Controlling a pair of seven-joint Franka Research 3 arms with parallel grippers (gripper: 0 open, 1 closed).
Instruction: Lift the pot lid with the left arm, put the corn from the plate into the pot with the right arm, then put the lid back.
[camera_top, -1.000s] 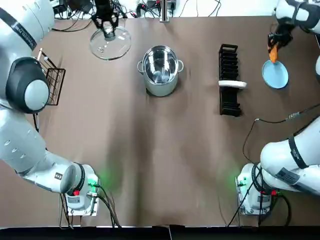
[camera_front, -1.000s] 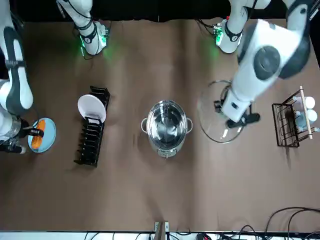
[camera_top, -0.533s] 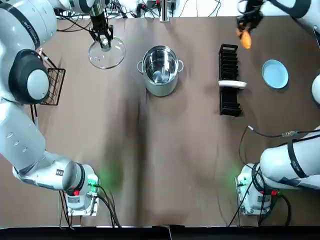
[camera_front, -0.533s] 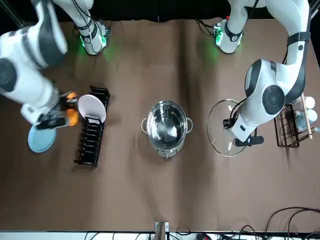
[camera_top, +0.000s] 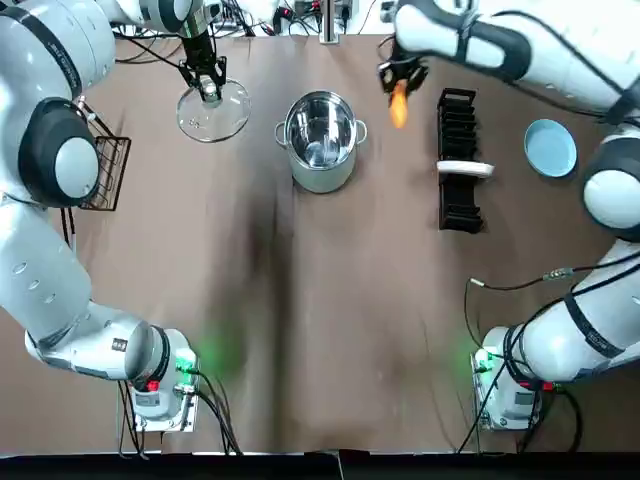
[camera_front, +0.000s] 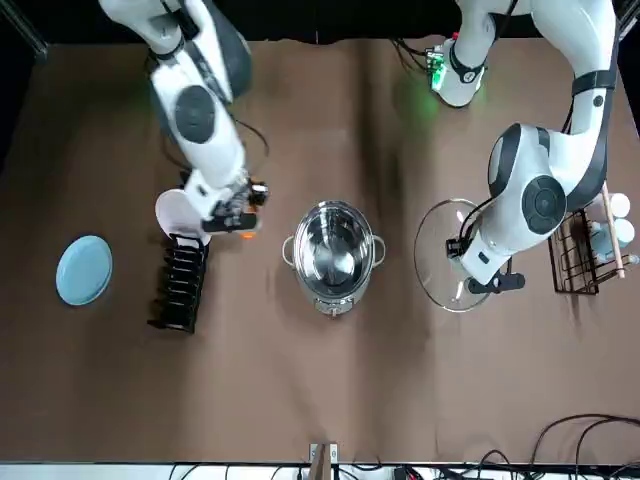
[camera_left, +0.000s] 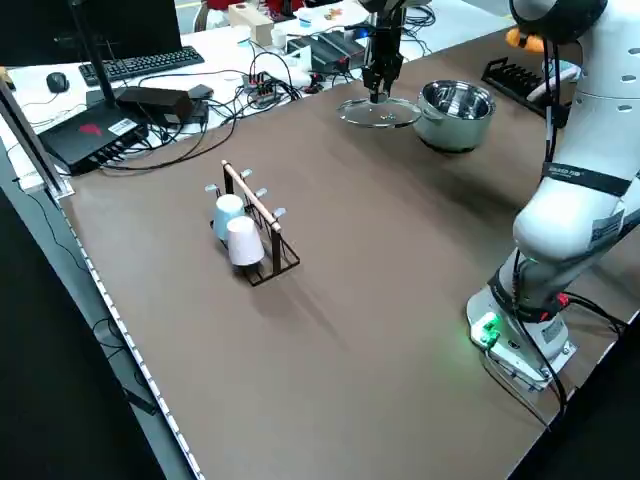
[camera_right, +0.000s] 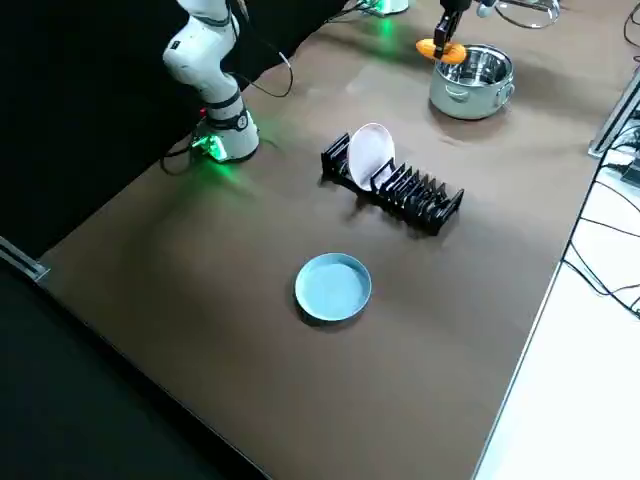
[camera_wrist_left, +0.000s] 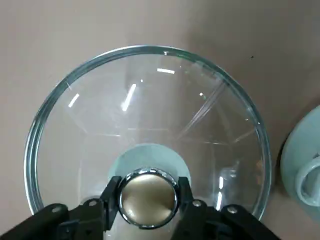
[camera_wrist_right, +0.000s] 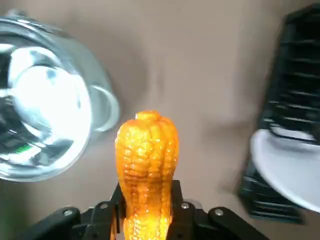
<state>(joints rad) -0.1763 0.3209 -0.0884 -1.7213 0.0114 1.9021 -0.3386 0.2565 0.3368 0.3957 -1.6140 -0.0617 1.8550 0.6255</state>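
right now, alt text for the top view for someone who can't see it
The right gripper holds the orange corn between the open steel pot and the dish rack. The left gripper holds the glass lid by its knob on the pot's other side.

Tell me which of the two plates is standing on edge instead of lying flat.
The white plate: it stands upright in a slot of the black dish rack. The blue plate lies flat, apart from the rack.
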